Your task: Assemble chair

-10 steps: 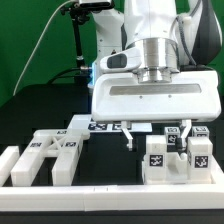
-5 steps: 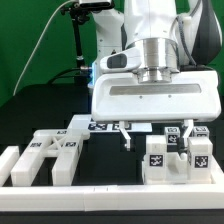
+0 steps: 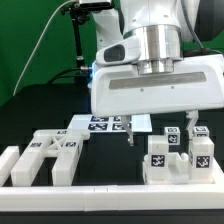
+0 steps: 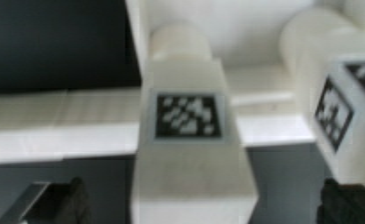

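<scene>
- The gripper [image 3: 159, 130] hangs below a broad, boxy white housing [image 3: 155, 95]. Its two slim dark fingers [image 3: 128, 135] stand wide apart and clamp nothing.
- In the wrist view both dark fingertips [image 4: 54, 200] show at the frame edge. A long chair piece [image 4: 193, 150] runs between them. I see clear gaps on both sides of it, so there is no contact.
- That piece is chunky matte-white plastic with a rounded far end. It carries one black-and-white square tag [image 4: 188, 115] on its upper face (the picture is blurred, so the tag pattern is unreadable).
- A second white piece [image 4: 330, 60] with its own tag lies just beside it, with a narrow gap between the two.
- In the exterior view a cluster of tagged blocks [image 3: 160, 160] stands on the exterior view's right, below the open fingers. The blocks are squared, smooth and close-packed.
- A frame of two long bars joined by a cross brace lies on the exterior view's left, well apart from the gripper. Its tags face upward.
- The marker board [image 3: 105, 123], thin, flat and white with several tags, lies behind the fingers.
- A low white border rail [image 3: 100, 192] edges the dark table [image 3: 110, 160] at the front.
- The chair is partly assembled, and its parts sit in those two separate places.
</scene>
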Tool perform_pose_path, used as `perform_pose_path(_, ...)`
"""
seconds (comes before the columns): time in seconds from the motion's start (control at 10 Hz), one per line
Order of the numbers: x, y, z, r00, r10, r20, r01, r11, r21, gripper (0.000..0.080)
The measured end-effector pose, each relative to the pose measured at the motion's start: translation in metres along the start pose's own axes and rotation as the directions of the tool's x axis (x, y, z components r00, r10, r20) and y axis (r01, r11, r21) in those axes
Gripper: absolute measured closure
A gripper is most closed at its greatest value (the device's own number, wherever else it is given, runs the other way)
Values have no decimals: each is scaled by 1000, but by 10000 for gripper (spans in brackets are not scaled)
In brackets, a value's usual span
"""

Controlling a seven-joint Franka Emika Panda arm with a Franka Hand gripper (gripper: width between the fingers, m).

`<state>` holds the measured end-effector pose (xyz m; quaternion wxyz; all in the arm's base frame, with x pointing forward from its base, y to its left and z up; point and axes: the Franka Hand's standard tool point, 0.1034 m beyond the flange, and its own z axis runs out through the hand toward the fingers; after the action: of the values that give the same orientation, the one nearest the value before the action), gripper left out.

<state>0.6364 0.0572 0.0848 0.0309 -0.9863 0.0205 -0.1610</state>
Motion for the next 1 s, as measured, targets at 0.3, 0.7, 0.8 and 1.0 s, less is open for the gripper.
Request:
perform_pose_path(0.3, -3, 7, 7, 970, 29, 240, -35, 999, 22, 150)
perform_pose_path(0.7, 2, 10, 10, 960, 74, 270, -78, 997, 7, 348)
perform_pose_path(0.8, 2, 10, 10, 951, 149, 269, -151, 988, -13, 515)
perform_pose_path(1.0, 2, 11, 10, 922, 283, 265, -279, 959, -51, 512)
